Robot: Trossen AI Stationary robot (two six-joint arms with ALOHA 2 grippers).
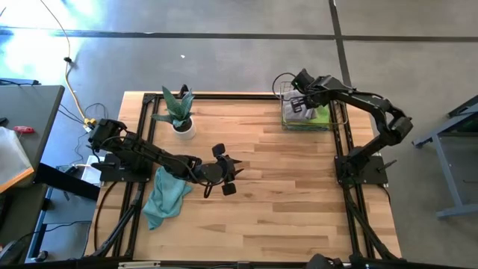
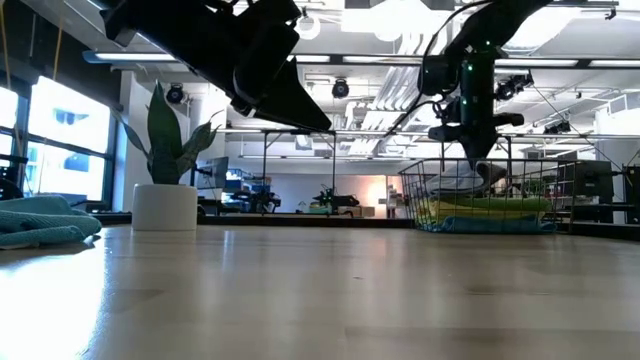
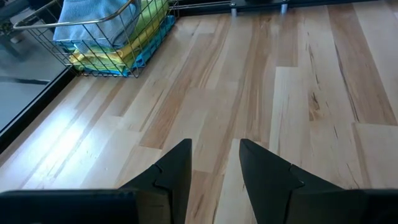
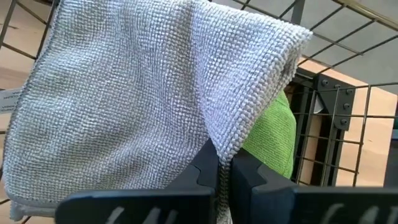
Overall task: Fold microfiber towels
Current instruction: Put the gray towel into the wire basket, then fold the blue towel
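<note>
Grey towel (image 4: 124,93) pinched by right gripper (image 4: 224,171) | left gripper (image 3: 214,165) parted, empty

Grey concrete floor (image 1: 224,52) (dark seams), bright window (image 2: 60,140), grey side desk (image 1: 22,127).

The grey towel (image 4: 124,93) is nubbly, matt looped cloth, the green towel (image 4: 273,137) finer-napped. The basket (image 3: 93,37) is thin shiny metal wire. The table (image 3: 261,93) is smooth, faintly glossy pale wood planks
</note>
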